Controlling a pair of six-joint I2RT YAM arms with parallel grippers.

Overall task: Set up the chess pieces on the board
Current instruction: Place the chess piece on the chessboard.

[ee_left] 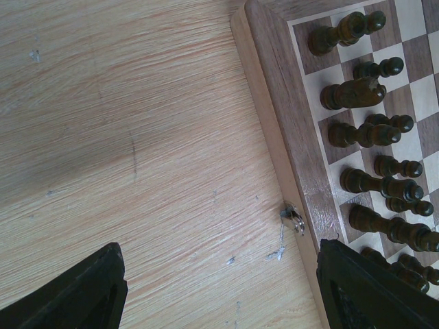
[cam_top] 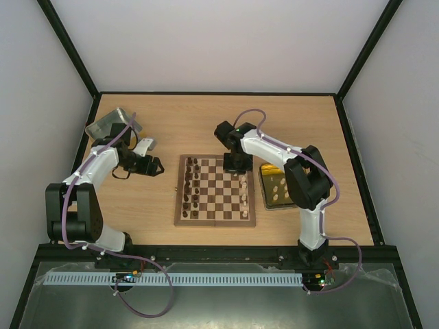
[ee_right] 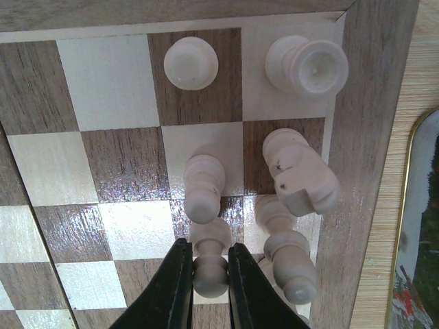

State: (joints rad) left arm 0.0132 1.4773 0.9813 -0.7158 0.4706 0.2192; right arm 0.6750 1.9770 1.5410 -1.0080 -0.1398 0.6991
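Observation:
The chessboard (cam_top: pixel 215 192) lies mid-table. Dark brown pieces (cam_top: pixel 193 185) stand in two columns on its left side; they also show in the left wrist view (ee_left: pixel 357 133). Cream pieces (cam_top: pixel 244 195) stand along its right side. My right gripper (cam_top: pixel 239 166) hangs over the board's far right corner and is shut on a cream pawn (ee_right: pixel 209 264) that stands on a square, beside another pawn (ee_right: pixel 204 185), a knight (ee_right: pixel 302 171), a bishop (ee_right: pixel 291 264) and a rook (ee_right: pixel 306 65). My left gripper (cam_top: pixel 156 166) is open and empty over bare table left of the board (ee_left: pixel 274 123).
A yellow-sided tray (cam_top: pixel 276 186) with several cream pieces lies right of the board, under the right arm; its rim shows in the right wrist view (ee_right: pixel 405 205). A silver tin (cam_top: pixel 110 123) sits at the far left. A small metal clasp (ee_left: pixel 293 218) sticks out of the board's left edge.

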